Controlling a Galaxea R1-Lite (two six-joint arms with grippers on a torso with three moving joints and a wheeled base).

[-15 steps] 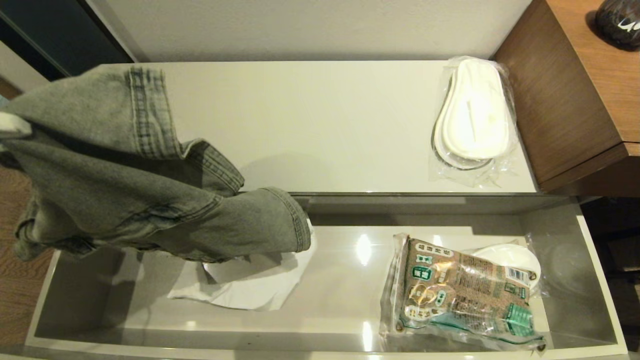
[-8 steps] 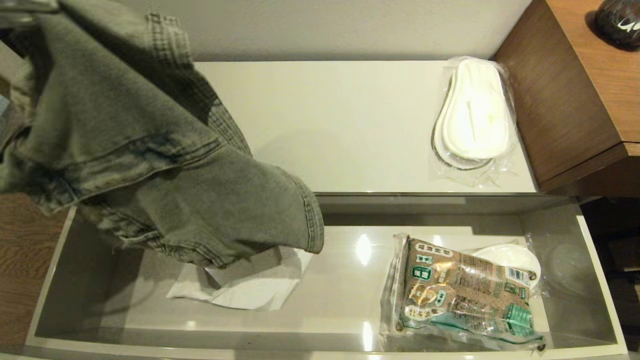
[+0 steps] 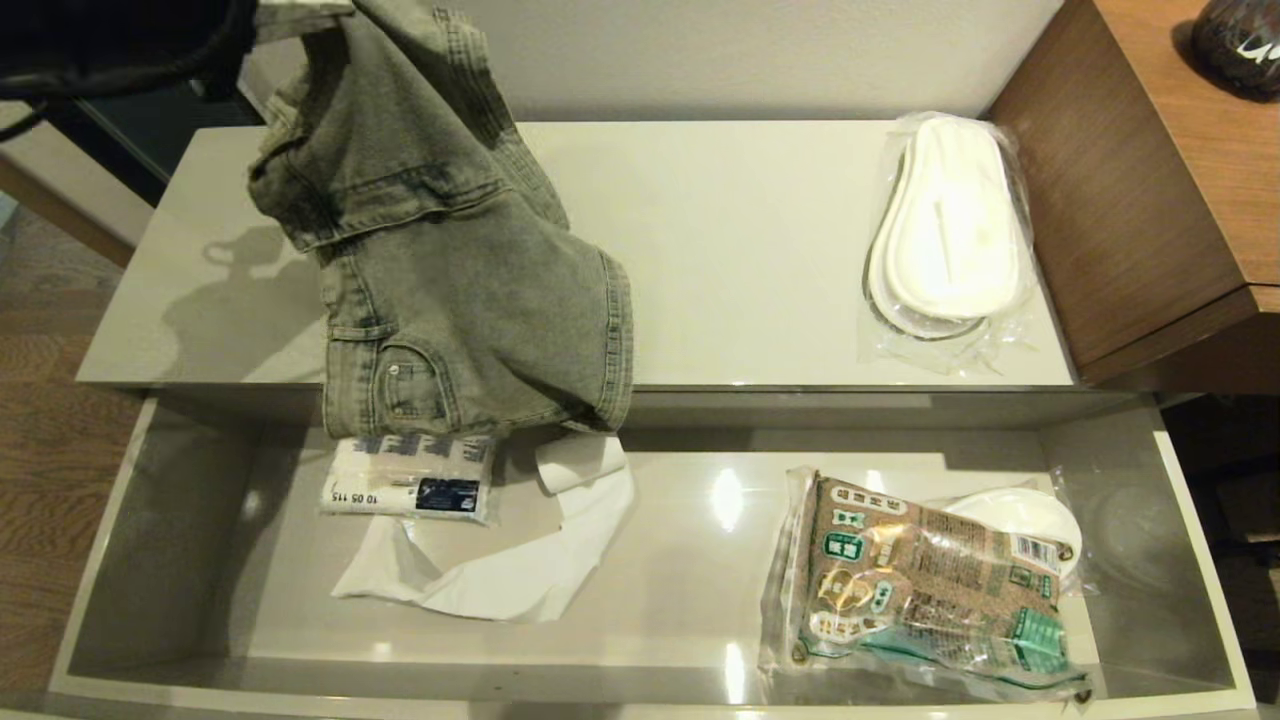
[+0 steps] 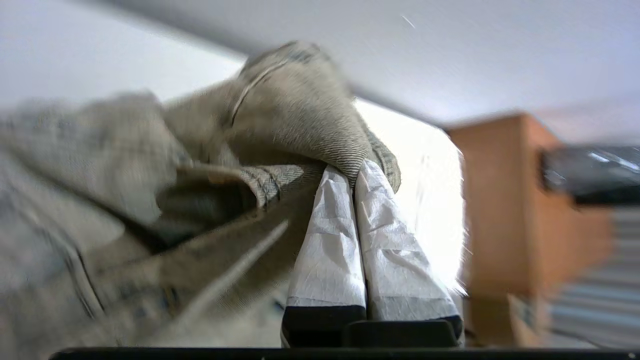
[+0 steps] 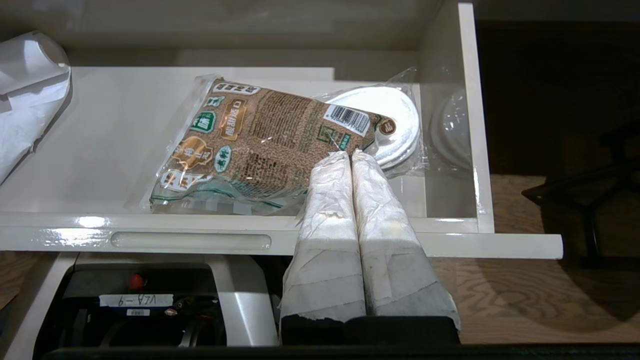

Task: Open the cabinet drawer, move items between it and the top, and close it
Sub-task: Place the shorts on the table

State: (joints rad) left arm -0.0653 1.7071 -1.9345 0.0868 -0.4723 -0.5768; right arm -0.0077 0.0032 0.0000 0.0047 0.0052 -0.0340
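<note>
The faded grey-blue jeans (image 3: 450, 250) hang over the left half of the cream-white top (image 3: 750, 250), their lower end reaching past its front edge. My left gripper (image 4: 354, 172) is shut on a fold of the jeans (image 4: 300, 115); in the head view its dark arm (image 3: 120, 40) and part of its white fingers show, at the upper left corner. The wrapped white slippers (image 3: 945, 235) lie at the right end of the top. The cabinet drawer (image 3: 150, 560) stands pulled open. My right gripper (image 5: 351, 156) is shut and holds nothing, low in front of the drawer (image 5: 450, 235).
In the drawer lie a brown-and-green packet (image 3: 920, 590) on the right, a partly unrolled white paper roll (image 3: 500, 560) and a small labelled white pack (image 3: 410, 480) on the left. A brown wooden unit (image 3: 1150, 200) borders the top on the right.
The jeans have swung from over the drawer's left end back above the top. The small labelled pack beneath them has come into sight. The right arm has not moved.
</note>
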